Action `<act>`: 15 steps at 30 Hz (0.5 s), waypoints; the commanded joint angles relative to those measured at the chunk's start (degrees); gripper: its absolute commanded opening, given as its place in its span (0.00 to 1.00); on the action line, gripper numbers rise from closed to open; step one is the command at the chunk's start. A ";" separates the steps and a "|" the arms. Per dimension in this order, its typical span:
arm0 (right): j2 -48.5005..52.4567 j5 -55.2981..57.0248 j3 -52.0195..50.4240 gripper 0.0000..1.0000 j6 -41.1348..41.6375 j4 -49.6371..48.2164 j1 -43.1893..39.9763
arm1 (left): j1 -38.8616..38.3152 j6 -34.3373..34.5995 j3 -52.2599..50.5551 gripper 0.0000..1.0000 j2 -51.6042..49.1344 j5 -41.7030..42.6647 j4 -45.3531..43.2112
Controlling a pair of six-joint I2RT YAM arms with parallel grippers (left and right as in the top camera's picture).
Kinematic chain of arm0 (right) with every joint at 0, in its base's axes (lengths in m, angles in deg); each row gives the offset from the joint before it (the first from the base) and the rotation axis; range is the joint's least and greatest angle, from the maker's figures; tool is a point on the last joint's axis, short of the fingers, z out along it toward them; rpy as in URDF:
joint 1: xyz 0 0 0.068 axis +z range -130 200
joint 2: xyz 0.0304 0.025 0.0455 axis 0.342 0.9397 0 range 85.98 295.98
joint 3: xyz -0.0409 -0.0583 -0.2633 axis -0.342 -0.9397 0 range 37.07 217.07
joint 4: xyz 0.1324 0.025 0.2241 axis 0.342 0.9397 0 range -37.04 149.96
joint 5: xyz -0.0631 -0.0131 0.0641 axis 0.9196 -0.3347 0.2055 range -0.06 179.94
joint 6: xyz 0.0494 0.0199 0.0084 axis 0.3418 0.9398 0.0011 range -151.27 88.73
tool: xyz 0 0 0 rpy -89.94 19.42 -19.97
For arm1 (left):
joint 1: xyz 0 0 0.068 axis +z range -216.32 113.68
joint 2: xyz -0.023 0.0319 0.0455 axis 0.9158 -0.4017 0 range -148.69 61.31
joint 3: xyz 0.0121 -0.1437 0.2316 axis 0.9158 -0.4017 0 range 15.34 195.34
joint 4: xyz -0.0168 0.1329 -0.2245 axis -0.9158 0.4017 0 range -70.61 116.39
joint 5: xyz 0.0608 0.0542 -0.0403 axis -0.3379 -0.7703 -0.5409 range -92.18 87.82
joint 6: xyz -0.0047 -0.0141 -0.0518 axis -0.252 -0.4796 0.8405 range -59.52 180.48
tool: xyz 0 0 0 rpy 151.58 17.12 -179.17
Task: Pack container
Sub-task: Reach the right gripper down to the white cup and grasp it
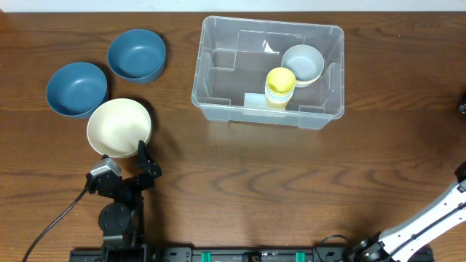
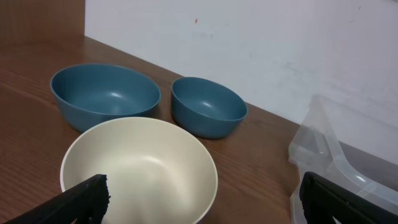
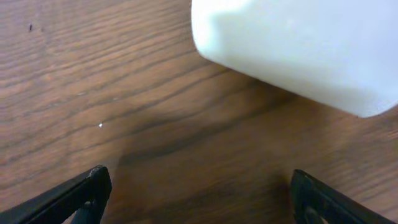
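The clear plastic container (image 1: 218, 109) stands at the back centre of the table. It holds a pale grey bowl (image 1: 302, 63) and stacked yellow cups (image 1: 280, 86). Its corner shows in the left wrist view (image 2: 323, 143). A cream bowl (image 1: 119, 127) sits at the left, with two blue bowls (image 1: 136, 54) (image 1: 77, 89) behind it. My left gripper (image 1: 127, 159) is open and empty at the cream bowl's near rim (image 2: 202, 199). The cream bowl (image 2: 137, 165) lies between and ahead of its fingers. My right gripper (image 3: 199, 193) is open and empty over bare wood.
The right arm (image 1: 429, 218) reaches in from the bottom right corner and runs off the right edge. A blurred white object (image 3: 298, 50) lies close ahead of the right gripper; I cannot tell what it is. A white wall backs the table.
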 commanded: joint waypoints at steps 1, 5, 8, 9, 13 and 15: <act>0.35 0.26 4.26 0.93 -2.03 2.32 0.31 | 0.31 -0.50 -1.33 0.98 0.35 -0.68 1.90; 0.35 1.88 9.46 0.94 -5.68 9.31 0.31 | 0.31 -0.50 -1.33 0.98 0.35 -0.68 1.90; 0.35 2.78 13.77 0.95 -7.04 13.84 0.17 | 0.31 -0.50 -1.33 0.98 0.35 -0.68 1.90; 0.35 2.75 14.97 0.95 -7.34 15.02 0.15 | 0.31 -0.50 -1.33 0.98 0.35 -0.68 1.90; 0.33 2.84 18.03 0.96 -7.91 17.86 0.15 | 0.31 -0.50 -1.33 0.98 0.35 -0.68 1.90; 0.35 3.91 18.38 0.96 -7.87 17.94 0.13 | 0.31 -0.50 -1.33 0.98 0.35 -0.68 1.90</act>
